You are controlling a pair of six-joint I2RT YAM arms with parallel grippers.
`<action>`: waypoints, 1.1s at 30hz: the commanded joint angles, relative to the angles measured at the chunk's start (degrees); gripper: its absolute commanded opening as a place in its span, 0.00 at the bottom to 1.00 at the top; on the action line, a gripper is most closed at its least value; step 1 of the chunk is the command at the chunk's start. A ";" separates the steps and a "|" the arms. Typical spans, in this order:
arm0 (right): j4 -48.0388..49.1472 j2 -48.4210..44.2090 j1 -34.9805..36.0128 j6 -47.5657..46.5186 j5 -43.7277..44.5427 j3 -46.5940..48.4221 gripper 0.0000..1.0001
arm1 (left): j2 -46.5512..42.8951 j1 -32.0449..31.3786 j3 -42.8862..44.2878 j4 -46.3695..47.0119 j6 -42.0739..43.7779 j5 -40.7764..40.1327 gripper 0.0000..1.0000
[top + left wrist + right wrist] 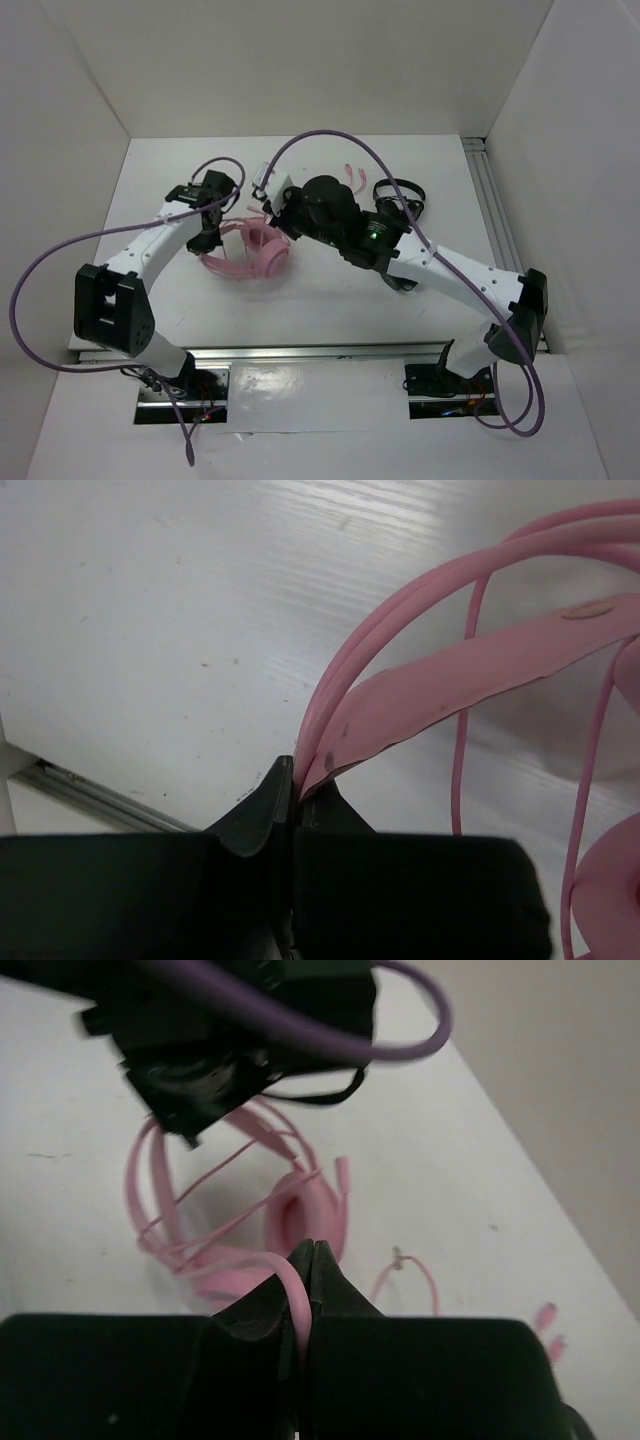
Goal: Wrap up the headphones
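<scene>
The pink headphones [248, 258] are held up over the white table [330, 290] left of centre, between the two arms. My left gripper [213, 228] is shut on the flat headband strap and wire band [470, 670] at its end [298, 780]. A thin pink cord [459, 750] hangs beside the band. My right gripper [270, 212] is shut on the pink cord [292, 1285], just above an earcup [300, 1215]. In the right wrist view my right gripper [308, 1255] faces the left gripper's black body [200, 1070] across the headphones. More cord loops [410, 1275] lie on the table.
Black headphones [400, 195] lie at the back right, behind the right arm. Small pink bits [355, 172] lie near them. White walls enclose the table on three sides. A metal rail [485, 190] runs along the right edge. Purple cables [330, 140] arc over both arms.
</scene>
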 commanded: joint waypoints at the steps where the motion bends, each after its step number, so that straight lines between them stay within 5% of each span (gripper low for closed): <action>1: 1.73 0.31 0.10 -7.03 11.41 2.95 0.00 | -6.13 -7.19 -2.54 5.08 1.89 -2.99 0.00; 5: 10.51 -0.75 -3.58 -10.82 18.20 -3.03 0.00 | -15.98 -12.31 -7.82 9.02 4.35 -1.60 0.00; 12: 15.37 0.65 -9.82 -9.07 13.29 -3.31 0.03 | -28.37 -21.27 -8.71 8.42 8.13 7.72 0.00; 20: 12.11 5.05 -16.76 -3.37 -9.34 0.40 0.04 | -32.09 -25.94 0.77 1.48 12.61 22.31 0.00; 25: 15.79 5.58 -21.86 5.68 -25.63 -3.91 0.09 | -30.77 -25.94 15.33 -4.14 10.86 20.30 0.00; 33: 38.72 15.84 -21.61 27.89 -51.11 -10.70 0.31 | -28.39 -25.94 30.49 -6.28 7.77 20.47 0.00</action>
